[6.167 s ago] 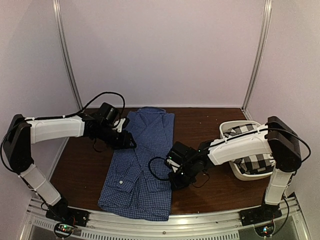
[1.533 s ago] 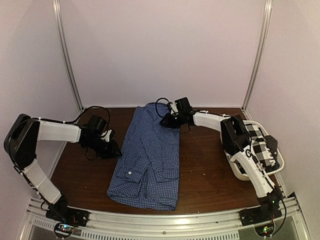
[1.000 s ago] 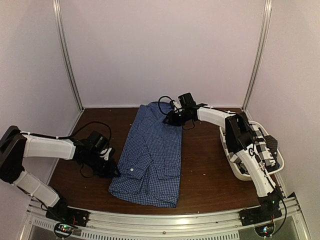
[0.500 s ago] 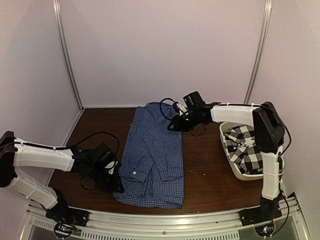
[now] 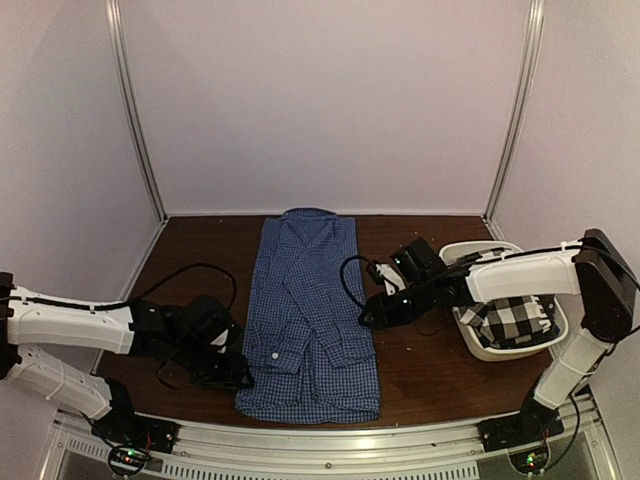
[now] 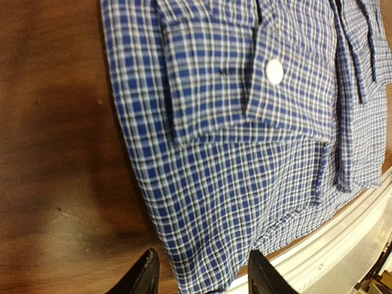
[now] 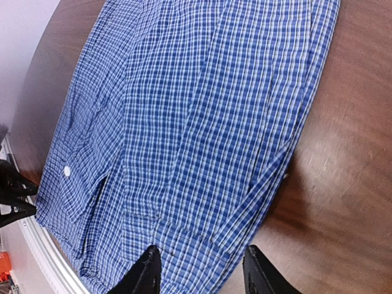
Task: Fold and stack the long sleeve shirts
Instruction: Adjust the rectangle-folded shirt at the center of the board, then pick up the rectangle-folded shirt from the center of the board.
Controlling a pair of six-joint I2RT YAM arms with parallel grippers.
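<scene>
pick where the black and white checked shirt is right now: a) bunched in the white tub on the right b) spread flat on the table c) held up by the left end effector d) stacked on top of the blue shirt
A: the black-and-white checked shirt lies bunched inside the white tub, while only the blue shirt is laid out on the table.

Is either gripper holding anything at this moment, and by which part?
Nothing is held. Both the left gripper and right gripper stand open at the edges of the flat blue gingham cloth shirt.
</scene>
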